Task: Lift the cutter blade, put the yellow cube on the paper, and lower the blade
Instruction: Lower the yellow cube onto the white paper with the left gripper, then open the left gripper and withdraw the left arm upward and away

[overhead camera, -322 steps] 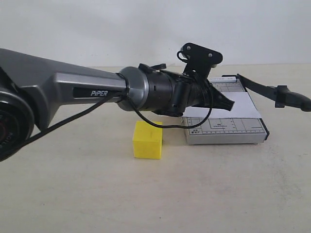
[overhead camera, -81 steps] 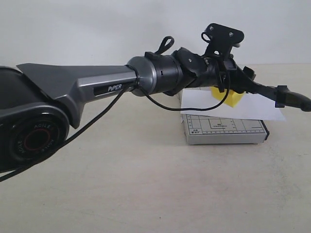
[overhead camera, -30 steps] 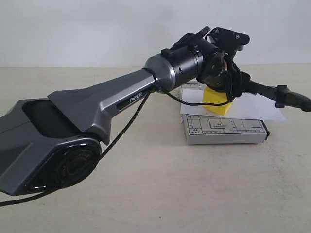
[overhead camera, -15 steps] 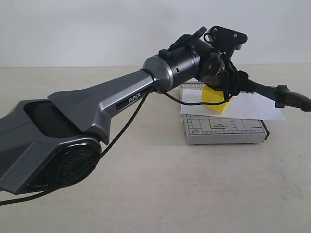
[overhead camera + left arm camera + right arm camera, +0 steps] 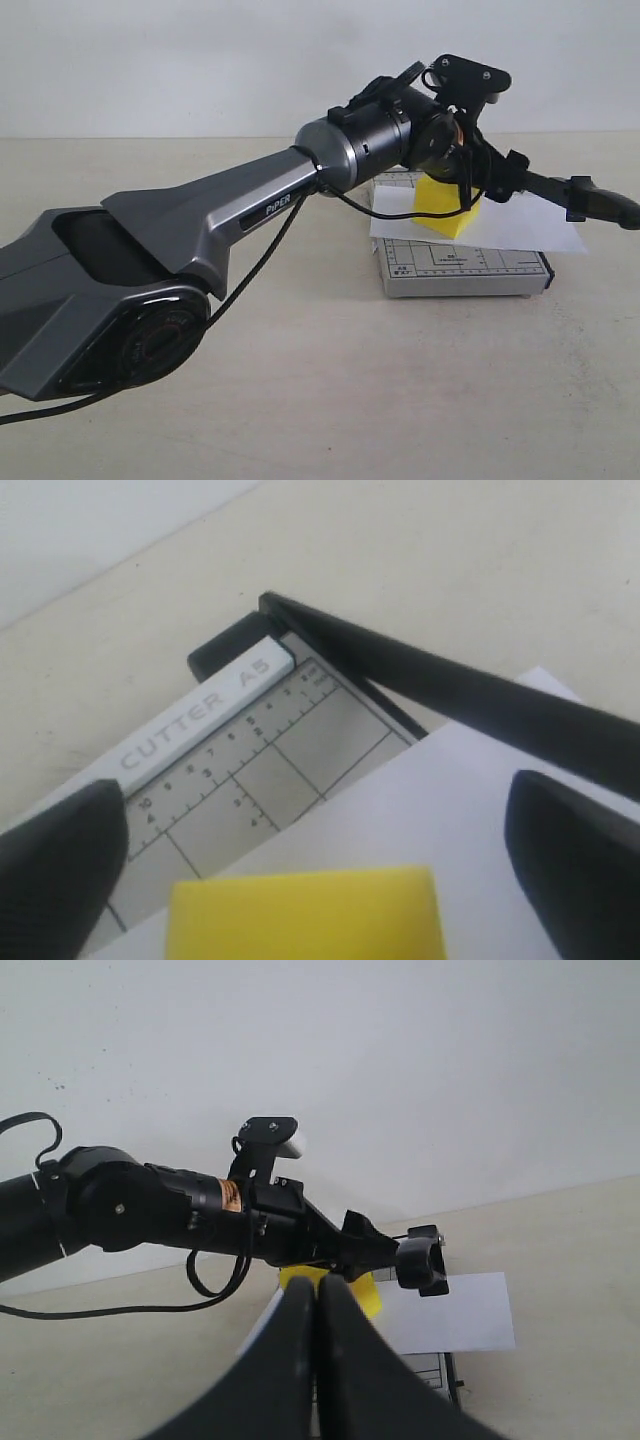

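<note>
Yellow cube [image 5: 447,208] sits on the paper [image 5: 525,228], on the left part of the sheet as the exterior view shows it, over the grey cutter base [image 5: 462,268]. Paper lies across the base and overhangs it on the right. Note that your left gripper [image 5: 315,830] is spread wide around the cube. In the left wrist view both fingers [image 5: 60,865] stand off the block's sides with a gap on each side, so nothing is gripped. Cutter blade [image 5: 590,200] is raised, sloping up from its hinge at the far corner of the base. Its thick handle end hangs out to the right above the table [image 5: 400,390], clear of the paper. Blade runs close by the cube; you cannot tell from these views whether they touch. Your right gripper [image 5: 317,1305] is held off from the cutter, its jaws pressed together with nothing between them.
</note>
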`<state>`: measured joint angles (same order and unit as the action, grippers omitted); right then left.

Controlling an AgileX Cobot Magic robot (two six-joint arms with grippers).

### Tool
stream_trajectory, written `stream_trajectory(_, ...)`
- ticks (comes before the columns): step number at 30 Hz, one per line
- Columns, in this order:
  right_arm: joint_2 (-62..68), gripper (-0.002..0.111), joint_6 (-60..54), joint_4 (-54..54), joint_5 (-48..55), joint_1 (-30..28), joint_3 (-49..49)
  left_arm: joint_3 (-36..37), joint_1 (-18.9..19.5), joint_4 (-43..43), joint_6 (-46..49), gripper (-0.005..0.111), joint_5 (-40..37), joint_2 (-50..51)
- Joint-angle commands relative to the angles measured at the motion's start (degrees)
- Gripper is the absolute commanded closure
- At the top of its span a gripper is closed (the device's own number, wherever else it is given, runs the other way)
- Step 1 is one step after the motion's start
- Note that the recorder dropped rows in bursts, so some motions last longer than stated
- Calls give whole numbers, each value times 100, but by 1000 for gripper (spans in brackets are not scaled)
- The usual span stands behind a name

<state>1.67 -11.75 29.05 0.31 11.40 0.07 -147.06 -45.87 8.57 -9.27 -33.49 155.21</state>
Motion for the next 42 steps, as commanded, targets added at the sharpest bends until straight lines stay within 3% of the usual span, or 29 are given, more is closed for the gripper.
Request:
stream_trajectory(1,-33,109,11,-16,0,7,-7,-30,1,-44,38,-3,516,-20)
stream_trajectory(10,-33,109,11,-16,0,7,-7,-30,1,-44,-219,-2,-583,-532)
stream_trajectory(13,-33,109,11,-16,0,7,-7,-30,1,-29,-396,8,-1089,-718)
stream_trajectory(15,-33,109,11,-16,0,7,-7,-30,1,-19,-396,31,-1352,-809)
stream_trajectory(19,-33,109,11,-16,0,7,-7,-30,-10,-191,53,96,-1586,-921)
stream_trajectory(20,-33,109,11,-16,0,7,-7,-30,-10,-245,217,101,-1600,-931)
stream_trajectory(27,-33,109,11,-16,-62,7,-7,-30,-71,-520,201,102,-1602,-1088)
stream_trajectory(38,-33,109,-33,-16,-31,7,-7,28,-607,-68,333,102,-1626,-1937)
stream_trajectory(42,-33,109,-72,-16,0,7,-7,767,-795,-68,498,102,-1603,-2616)
